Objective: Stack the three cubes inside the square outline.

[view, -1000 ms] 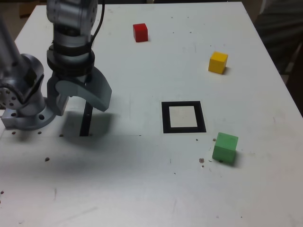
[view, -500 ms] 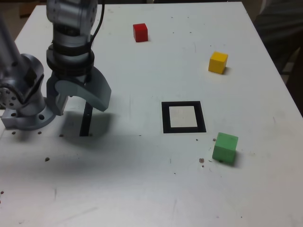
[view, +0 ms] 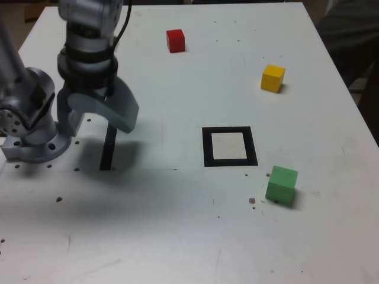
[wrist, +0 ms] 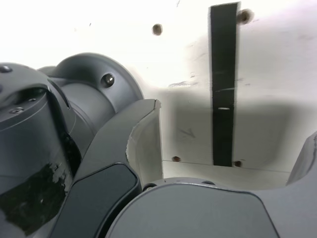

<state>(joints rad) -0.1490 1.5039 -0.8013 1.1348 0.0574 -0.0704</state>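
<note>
Grey hand (view: pixel 95 115), jaws spread wide and empty, hangs over the strip (view: pixel 108 148) at the tabletop's (view: pixel 177 236) nine o'clock; it should travel to a cube and descend squarely over it. Three cubes lie apart around one square outline (view: pixel 230 147): red (view: pixel 175 41) at eleven o'clock, yellow (view: pixel 273 78) at one, green (view: pixel 281 186) at five.

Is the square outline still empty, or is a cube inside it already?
Empty. The square outline shows only its bare white centre; the red cube, yellow cube and green cube all sit apart on the table.

High exterior overview; close wrist view, both on black strip (view: pixel 109 149).
</note>
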